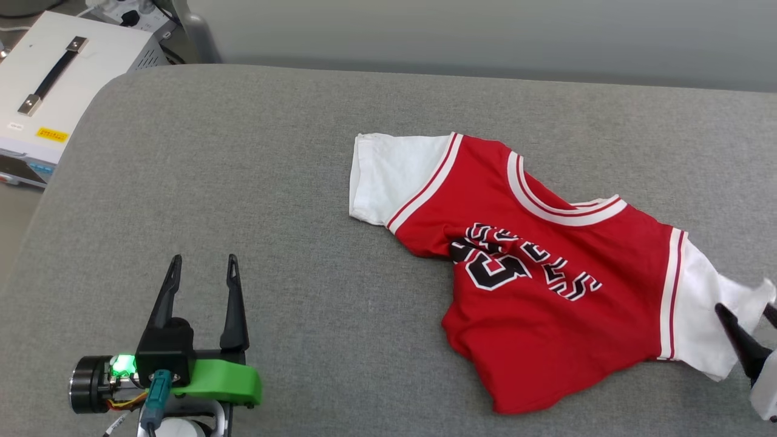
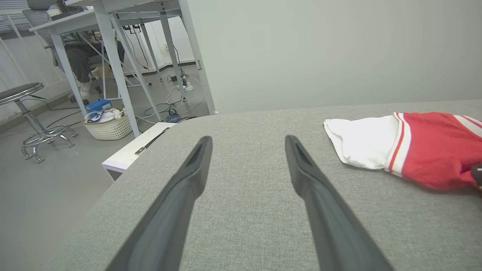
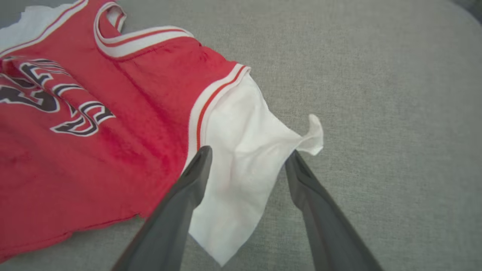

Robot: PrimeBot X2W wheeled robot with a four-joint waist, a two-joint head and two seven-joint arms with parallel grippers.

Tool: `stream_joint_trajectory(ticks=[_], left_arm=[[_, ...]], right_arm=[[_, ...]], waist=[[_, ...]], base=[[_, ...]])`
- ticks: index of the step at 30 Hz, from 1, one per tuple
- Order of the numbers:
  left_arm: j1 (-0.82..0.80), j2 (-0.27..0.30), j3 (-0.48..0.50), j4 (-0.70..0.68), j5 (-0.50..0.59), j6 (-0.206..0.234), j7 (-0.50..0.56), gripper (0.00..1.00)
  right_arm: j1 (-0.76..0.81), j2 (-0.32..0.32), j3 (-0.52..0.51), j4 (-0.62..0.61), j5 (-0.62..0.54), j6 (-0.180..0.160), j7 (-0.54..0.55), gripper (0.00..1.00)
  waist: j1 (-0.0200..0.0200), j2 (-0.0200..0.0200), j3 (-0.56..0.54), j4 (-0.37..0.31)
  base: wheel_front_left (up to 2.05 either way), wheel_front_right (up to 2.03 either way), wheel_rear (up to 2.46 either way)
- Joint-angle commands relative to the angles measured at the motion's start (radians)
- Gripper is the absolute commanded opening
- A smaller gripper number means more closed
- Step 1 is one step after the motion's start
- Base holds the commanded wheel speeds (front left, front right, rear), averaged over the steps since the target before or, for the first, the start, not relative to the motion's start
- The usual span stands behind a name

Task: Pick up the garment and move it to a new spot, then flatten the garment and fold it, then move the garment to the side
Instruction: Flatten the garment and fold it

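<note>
1. The shirt point(image 1: 546, 285) is lying front-up on the grey surface point(image 1: 273, 152), off toward 4 o'clock from the middle in the head view. The collar points to roughly 1 o'clock and the hem to 7.
2. It's not flat at all, imo. A crease runs right through the black lettering point(image 1: 522, 267), so the number is half swallowed, and the hem looks wavy and bunched.
3. The white sleeve point(image 3: 241, 188) on the robot's right side sits between the fingers of the right end effector point(image 3: 248, 150). The jaws are apart, straddling the cloth rather than clamped on it. The sleeve's corner sticks up in a little peak just beside one finger.
4. My guess at why it's there: a sleeve is the easy handle for tugging the body sideways and pulling that crease out.
5. The other sleeve point(image 1: 388, 176), at 10 o'clock of the shirt, is spread out pretty tidy.
6. The left end effector point(image 1: 204, 260) is way over at 8 o'clock with its jaws wide apart, holding nothing, well apart from the shirt. It's probably on its way to take the other sleeve.
7. A white box point(image 1: 54, 79) with a black handle sits off the surface at 10 o'clock, not in play.
</note>
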Motion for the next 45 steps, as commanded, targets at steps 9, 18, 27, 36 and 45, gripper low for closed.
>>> stream_joint_trajectory(ticks=[9,18,27,36,45], left_arm=[[-0.135,0.089,0.034,0.004,0.009,-0.088,-0.006,1.0],[-0.527,0.181,-0.02,0.17,-0.101,-0.258,0.112,1.0],[-0.917,0.309,-0.381,0.334,-0.506,-0.274,0.644,1.0],[-1.181,0.374,-0.644,0.465,-0.728,-0.274,0.985,1.0],[-1.299,0.387,-0.795,0.607,-0.788,-0.274,1.037,1.0]], right_arm=[[0.068,0.179,-0.222,-0.255,-0.243,0.0,-0.112,1.0],[0.009,0.303,-0.219,-0.383,-0.36,0.0,-0.194,1.0],[-0.052,0.33,-0.168,-0.371,-0.389,0.0,-0.218,1.0],[-0.137,0.336,-0.124,-0.346,-0.394,0.0,-0.248,1.0],[-0.199,0.34,-0.105,-0.308,-0.392,0.0,-0.283,1.0]], waist=[[0.0,-0.0001,-0.007,-0.063],[0.0,-0.0001,0.083,-0.113],[0.0,-0.0001,0.21,-0.167],[0.0,-0.0001,0.332,-0.224],[0.0,-0.0001,0.415,-0.264]], base=[[0.0,0.0,0.0],[0.0,0.0,0.0],[0.0,0.0,0.0],[0.0,0.0,0.0],[0.0,0.0,0.0]])
